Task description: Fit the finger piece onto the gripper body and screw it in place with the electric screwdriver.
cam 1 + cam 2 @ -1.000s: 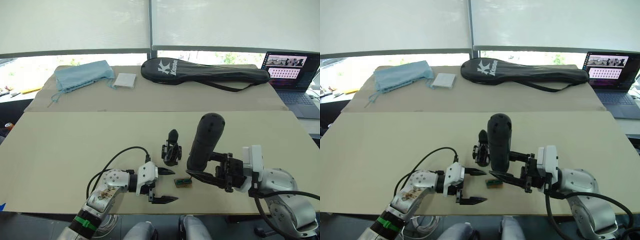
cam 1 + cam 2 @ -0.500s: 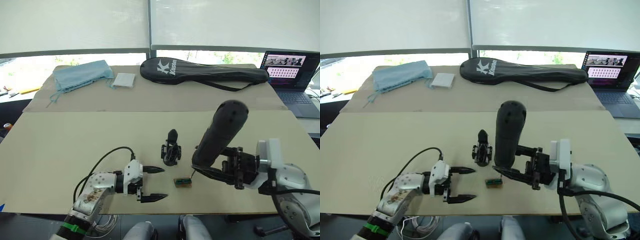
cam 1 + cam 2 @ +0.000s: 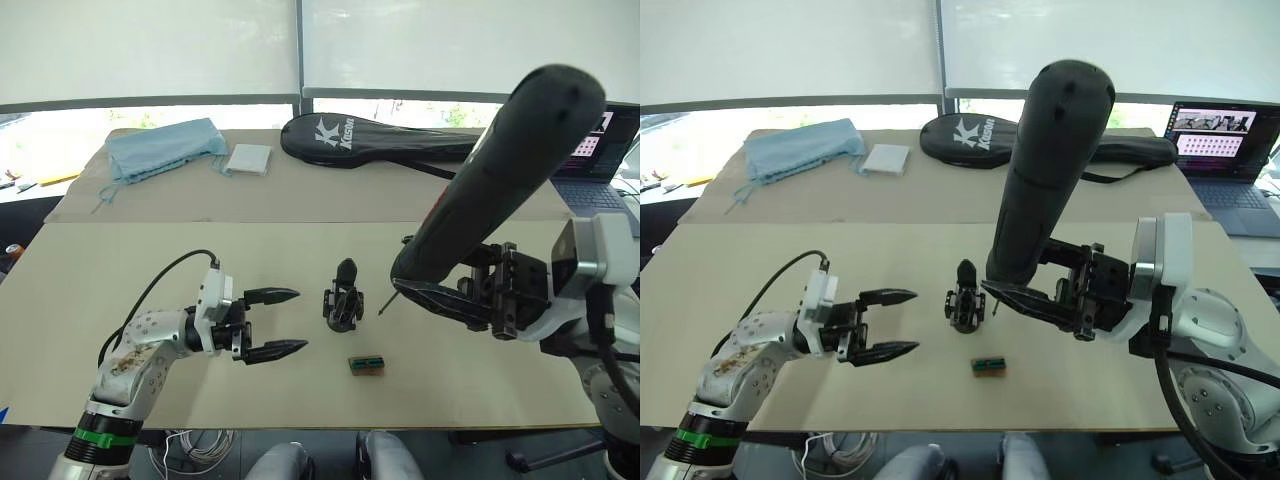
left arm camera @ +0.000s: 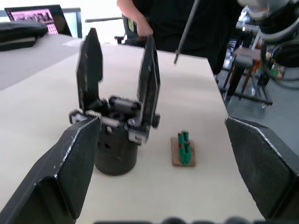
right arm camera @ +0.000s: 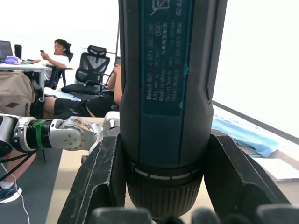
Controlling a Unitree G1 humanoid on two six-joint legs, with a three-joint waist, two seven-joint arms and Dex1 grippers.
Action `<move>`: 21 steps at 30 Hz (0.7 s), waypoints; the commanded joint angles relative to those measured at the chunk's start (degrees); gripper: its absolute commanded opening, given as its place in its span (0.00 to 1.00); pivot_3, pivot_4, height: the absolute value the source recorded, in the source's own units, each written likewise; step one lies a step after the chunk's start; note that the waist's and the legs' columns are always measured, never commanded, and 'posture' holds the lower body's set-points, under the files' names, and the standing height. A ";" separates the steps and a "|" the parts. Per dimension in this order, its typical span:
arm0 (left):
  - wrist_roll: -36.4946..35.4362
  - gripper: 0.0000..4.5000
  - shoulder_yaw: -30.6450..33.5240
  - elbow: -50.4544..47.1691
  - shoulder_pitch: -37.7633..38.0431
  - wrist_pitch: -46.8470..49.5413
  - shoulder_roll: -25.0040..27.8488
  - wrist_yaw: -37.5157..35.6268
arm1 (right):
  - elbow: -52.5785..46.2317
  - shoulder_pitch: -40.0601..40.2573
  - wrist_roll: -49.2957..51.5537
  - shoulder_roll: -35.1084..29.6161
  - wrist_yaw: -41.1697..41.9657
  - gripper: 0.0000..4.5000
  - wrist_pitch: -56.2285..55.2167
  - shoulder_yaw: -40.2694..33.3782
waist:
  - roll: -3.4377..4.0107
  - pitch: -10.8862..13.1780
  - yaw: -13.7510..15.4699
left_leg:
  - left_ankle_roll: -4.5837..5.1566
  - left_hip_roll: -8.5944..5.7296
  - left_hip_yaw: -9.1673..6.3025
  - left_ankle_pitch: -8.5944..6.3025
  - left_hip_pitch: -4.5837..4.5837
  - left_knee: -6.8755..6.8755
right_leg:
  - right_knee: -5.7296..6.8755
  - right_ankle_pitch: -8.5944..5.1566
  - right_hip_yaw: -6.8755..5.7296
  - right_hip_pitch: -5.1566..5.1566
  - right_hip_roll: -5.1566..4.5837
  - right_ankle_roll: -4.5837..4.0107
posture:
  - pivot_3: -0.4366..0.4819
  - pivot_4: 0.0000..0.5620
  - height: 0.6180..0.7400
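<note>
The gripper body (image 3: 343,301) stands on its round base at the table's middle. In the left wrist view two black pointed fingers rise from the gripper body (image 4: 117,140), and I cannot tell which of them is the finger piece. My left gripper (image 3: 300,320) hovers open just left of it, fingers pointing at it, nothing between them. My right gripper (image 3: 1015,282) is shut on the electric screwdriver (image 3: 500,170), a thick black wand held up and tilted to the right. Its thin bit (image 3: 386,302) hangs just right of the gripper body, apart from it.
A tiny green-and-brown box (image 3: 366,365) lies in front of the gripper body. On the far table lie a black racket bag (image 3: 410,145), a blue cloth (image 3: 165,148) and a white pad (image 3: 248,160). A laptop (image 3: 1220,140) stands at the far right. A seated person (image 5: 60,49) shows beyond.
My right arm has lifted the screwdriver high and tilted it to the right, raising its bit off the table. My left gripper drew back to the left and farther from the front edge, still open.
</note>
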 commanded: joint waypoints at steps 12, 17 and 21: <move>0.76 1.00 1.95 4.61 -7.93 0.31 -2.07 0.75 | 9.53 -15.34 1.38 0.44 0.45 0.42 2.68 0.28 | -0.05 0.03 -0.52 | 0.00 0.03 -0.01 0.00 -0.02 -0.02 | -0.05 0.01 0.05 -0.01 0.00 -0.03 | 0.48 0.27 1.00; 1.82 1.00 1.92 5.13 -8.05 -0.77 -2.28 -0.14 | 11.62 -19.47 0.87 2.08 -1.08 0.42 4.93 2.32 | -0.05 0.03 -0.57 | 0.00 0.03 -0.01 0.00 -0.03 -0.02 | -0.05 0.02 0.11 -0.03 0.00 -0.04 | 0.48 0.27 1.00; 2.72 1.00 1.89 5.83 -7.92 -1.73 -2.25 -0.55 | 13.29 -22.10 0.61 3.84 -1.40 0.42 6.24 3.68 | -0.05 0.03 -0.57 | 0.00 0.03 -0.01 0.00 -0.05 -0.02 | -0.06 0.02 0.12 -0.04 -0.01 -0.04 | 0.48 0.27 1.00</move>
